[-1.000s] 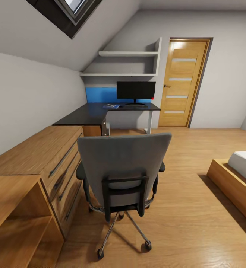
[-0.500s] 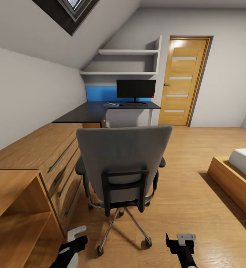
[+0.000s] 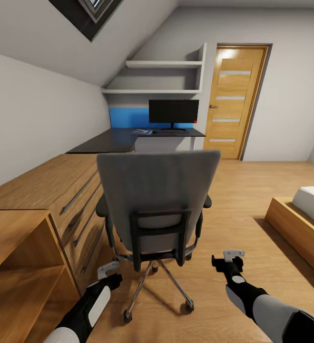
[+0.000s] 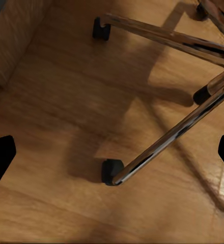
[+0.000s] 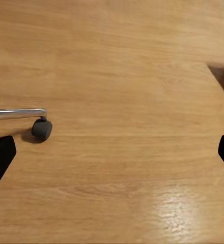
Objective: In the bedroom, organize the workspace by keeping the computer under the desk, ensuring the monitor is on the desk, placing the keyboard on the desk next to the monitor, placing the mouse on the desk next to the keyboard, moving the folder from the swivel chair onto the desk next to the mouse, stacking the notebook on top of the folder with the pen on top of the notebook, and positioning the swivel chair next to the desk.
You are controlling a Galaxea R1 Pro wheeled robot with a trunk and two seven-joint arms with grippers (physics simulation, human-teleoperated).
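- Grey fabric covers the back of the swivel chair [image 3: 159,200], which is seen from behind on the wooden floor [image 3: 252,190], well apart from the dark desk [image 3: 114,142] in the far corner.
- A black monitor [image 3: 173,111] is seen at the desk's far edge; a small blue item lies beside it, too small to identify.
- The left gripper [image 3: 108,270] and right gripper [image 3: 233,256] are held low on either side of the chair's chrome legs [image 4: 168,140], both spread wide and empty.
- For the approach, the chair should be rounded or its back gripped evenly; the castors [image 5: 41,128] would likely roll easily on smooth boards.
- A wooden dresser [image 3: 43,190] lines the left wall.
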